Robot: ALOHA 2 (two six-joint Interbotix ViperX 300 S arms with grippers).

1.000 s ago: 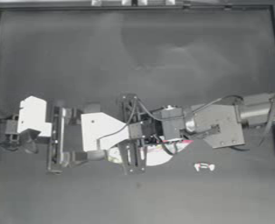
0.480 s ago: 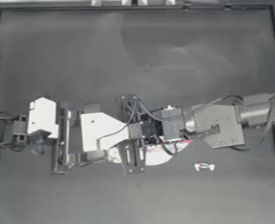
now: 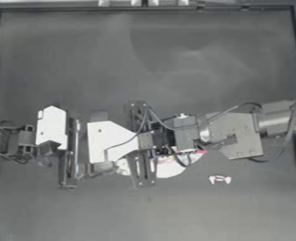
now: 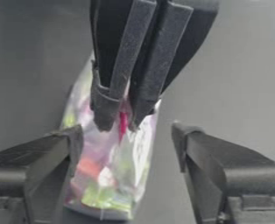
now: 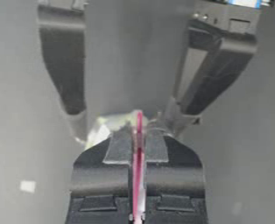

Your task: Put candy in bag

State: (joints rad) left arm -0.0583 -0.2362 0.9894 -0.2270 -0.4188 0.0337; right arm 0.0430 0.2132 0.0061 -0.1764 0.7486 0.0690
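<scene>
**Ana:** What have you got, going left to right?

**Me:** My left pincer [image 4: 125, 148] sits just left of the table's middle with its jaws spread apart, one on each side of the bag [image 3: 166, 165] and not yet touching it. The bag lies at the table's [image 3: 176, 61] centre, a shade toward 6 o'clock. My right pincer [image 5: 137, 148] comes in from 3 o'clock and is clamped tight on the pink strip [image 5: 139, 144] along the bag's top edge.

**Ana:** And the candy?

**Me:** The candy [image 3: 219, 179] rests alone on the table around 4 o'clock from the bag, near it but not touching, just to the 6 o'clock side of my right arm.

**Ana:** So what's the step?

**Me:** Opening the mouth, I think. The right grip pinches both sides of the strip together, so nothing can go in yet. I'd close the left jaws on only one wall of the pouch, just below the strip, then have the right re-grip the opposite wall and pull gently apart.

**Ana:** Risks?

**Me:** Thin film slips, and grabbing both layers again seals it. I'd go slowly and keep the bag low so its pastel contents stay put.
</scene>
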